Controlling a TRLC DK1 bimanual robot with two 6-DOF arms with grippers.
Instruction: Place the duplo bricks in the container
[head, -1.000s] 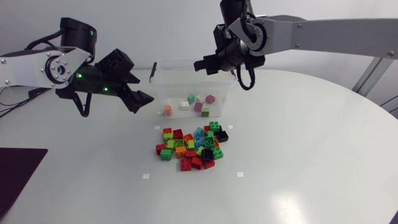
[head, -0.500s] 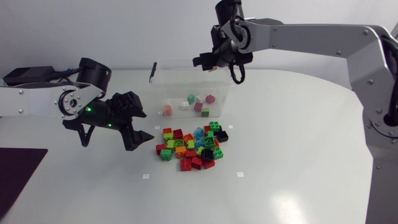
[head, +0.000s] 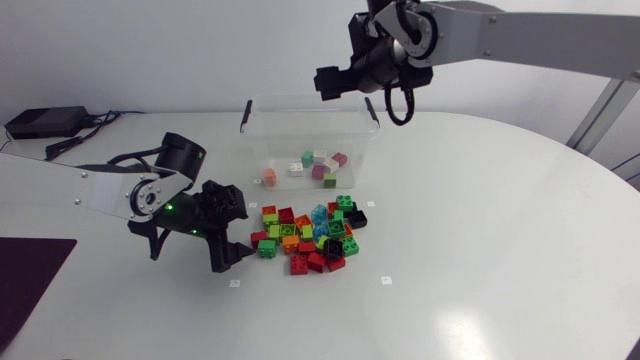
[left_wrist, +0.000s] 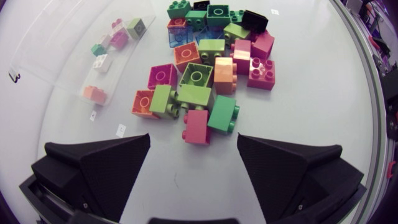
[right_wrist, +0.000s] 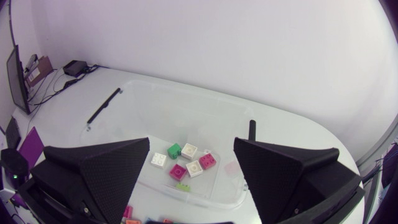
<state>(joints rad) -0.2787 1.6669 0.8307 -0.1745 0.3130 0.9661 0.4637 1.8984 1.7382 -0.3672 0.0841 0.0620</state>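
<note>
1. Lowered tableward, the left gripper (head: 236, 236) is held spread before the duplo bricks (head: 308, 238) heaped mid-table.
2. Picking is judged begun; closing on the nearest pink brick (left_wrist: 198, 127) is needed.
3. Over the far-edge container (head: 300, 128), the right gripper (right_wrist: 191, 144) is held spread.

L gripper (left_wrist: 193, 149) sits just short of the brick pile (left_wrist: 208, 68), fingers spread wide, only table (left_wrist: 311, 93) btwn them. Pile's nearest edge: pink-red brick (left_wrist: 198, 127) w/ a green brick (left_wrist: 222, 115) touching it, approx. in line w/ the finger gap. Clear container (left_wrist: 56, 62) lies beside the pile, apart from it, w/ a few loose bricks inside, incl. an orange brick (left_wrist: 94, 93) and a white brick (left_wrist: 101, 63).
</note>
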